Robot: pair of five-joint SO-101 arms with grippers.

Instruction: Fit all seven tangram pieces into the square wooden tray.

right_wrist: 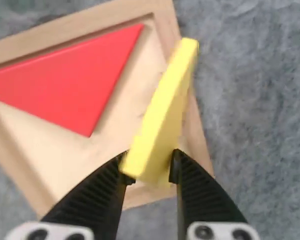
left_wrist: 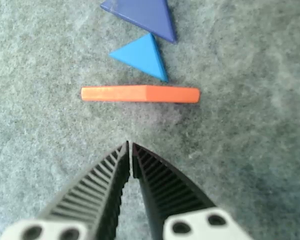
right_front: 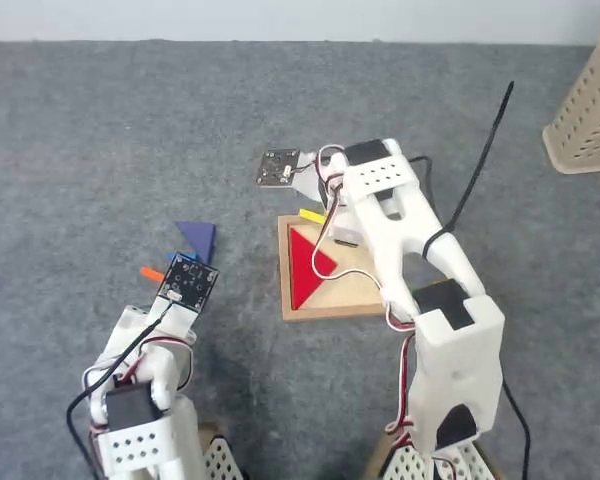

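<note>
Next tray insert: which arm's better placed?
Right. The right end effector is shut on the yellow piece at the wooden tray, beside the red triangle. The left end effector is shut, empty, short of the orange piece on the carpet.

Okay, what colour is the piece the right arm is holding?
The piece is yellow; it shows best in the right wrist view.

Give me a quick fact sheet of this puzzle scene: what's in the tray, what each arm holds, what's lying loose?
Tray: wooden tray on grey carpet, holding one red triangle
Right fingers: shut on a yellow piece, tilted over the tray's edge
Left fingers: shut, empty, just short of the orange piece
Loose on carpet: orange piece, light blue triangle, dark blue triangle
</note>
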